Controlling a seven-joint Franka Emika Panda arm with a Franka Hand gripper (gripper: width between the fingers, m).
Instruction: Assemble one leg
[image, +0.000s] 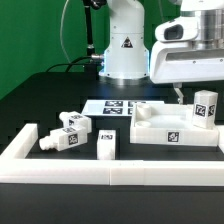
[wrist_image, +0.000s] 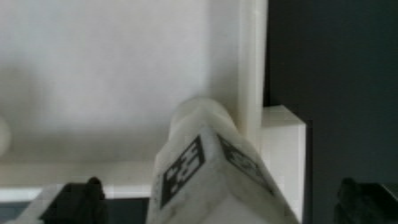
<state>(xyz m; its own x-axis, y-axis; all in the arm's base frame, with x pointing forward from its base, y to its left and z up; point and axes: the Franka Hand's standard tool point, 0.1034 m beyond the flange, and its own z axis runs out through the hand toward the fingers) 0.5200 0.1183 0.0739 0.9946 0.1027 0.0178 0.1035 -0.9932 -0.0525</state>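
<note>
The claw hangs above the far right part of the wide white tray-like piece, its fingers spread apart and holding nothing; in the wrist view the two dark fingertips stand wide at either side of a tagged white post, with clear space between each tip and the post's faces. That post, the leg, stands upright on the tray-like piece just beside and slightly below the claw, toward the exterior view's right; a black-and-white tag shows on its face. In the wrist view the same leg rises between the fingertips, its tagged face turned at an angle, and the white surface of the tray-like piece fills the area behind it; a raised white edge runs alongside the leg, next to the dark desk.

Well away from the claw, toward the exterior view's left, three more tagged white posts lie or stand on the black desk; the marker board lies flat beside the tray-like piece, between those posts and the claw; a long white rail borders the near edge of the desk.
</note>
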